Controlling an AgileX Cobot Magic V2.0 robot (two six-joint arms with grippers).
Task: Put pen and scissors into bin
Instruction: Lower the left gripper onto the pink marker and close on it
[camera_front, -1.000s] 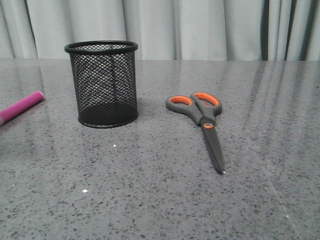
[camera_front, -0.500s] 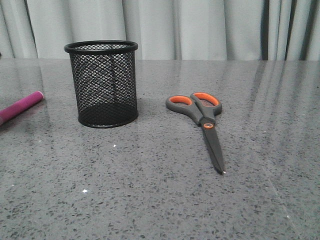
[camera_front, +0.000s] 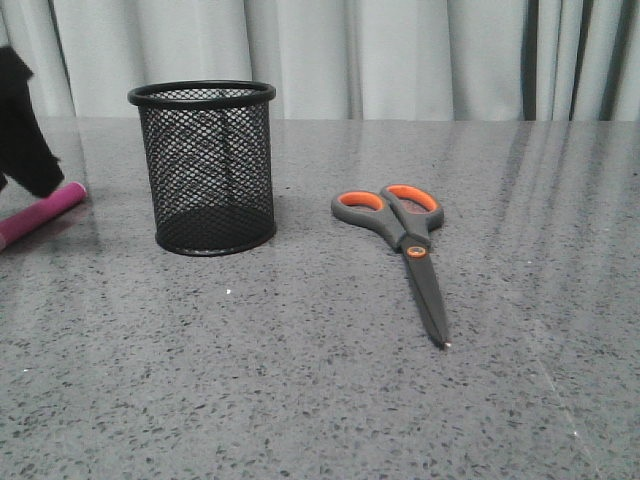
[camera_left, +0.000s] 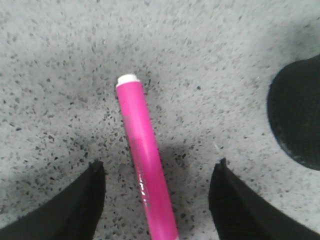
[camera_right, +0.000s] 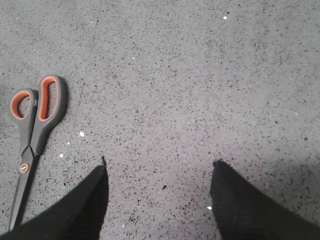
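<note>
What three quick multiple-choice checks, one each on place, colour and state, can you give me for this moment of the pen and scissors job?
1. Where do the scissors lie?
A. inside the bin
B. on the table, to the right of the bin
C. under the pen

2. What colour lines the scissor handle loops?
A. orange
B. green
C. white

3. How is the left gripper?
A. shut on the pen
B. open, its fingers on either side of the pen
C. shut on the bin's rim

Answers: B, the front view shows them flat on the table, apart from the bin; A, the loops are orange inside; B, the left wrist view shows the pen lying between spread fingers, untouched.
</note>
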